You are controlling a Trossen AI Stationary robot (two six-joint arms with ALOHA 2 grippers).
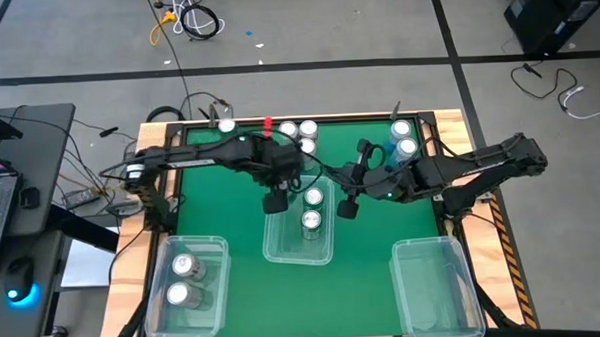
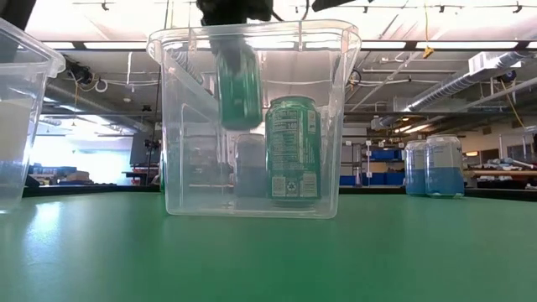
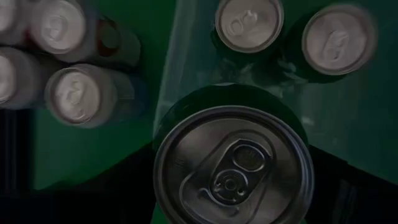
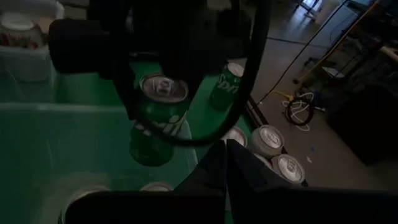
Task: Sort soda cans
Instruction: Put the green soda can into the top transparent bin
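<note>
Surface (image 1: 377, 231): green mat, wooden rim; two clear bins at the near corners, a third in the middle of the mat, loose cans along the far edge.

Left end effector (image 1: 275, 201): over the far end of the middle bin (image 1: 297, 251); clamped on a green can (image 2: 239, 88), held upright above the bin floor, partly below the rim in the low view.

Held can, left wrist view: silver top (image 3: 233, 168) fills the picture; two more tops below it inside the bin.

Right end effector (image 1: 348, 207): just beside the middle bin, on its right-arm side; fingers pressed together, nothing between them.

Middle bin, contents: two cans seen from above (image 1: 311, 220), (image 1: 313, 196); one reads green in the low view (image 2: 294, 151); colour of the other not clear.

Left bin (image 1: 189, 285): two cans with silver tops (image 1: 183, 265), (image 1: 179, 295); body colour hard to tell.

Right bin (image 1: 434, 289): no cans.

Far edge, unsorted: group of silver-topped cans near the middle (image 1: 297, 134), one near the left arm (image 1: 225, 125), blue pair at the far right corner (image 1: 403, 140); exact count not readable.

Progress, judged: four cans binned, a fifth about to be dropped; well under halfway; blue cans untouched, likely meant for the right bin.
</note>
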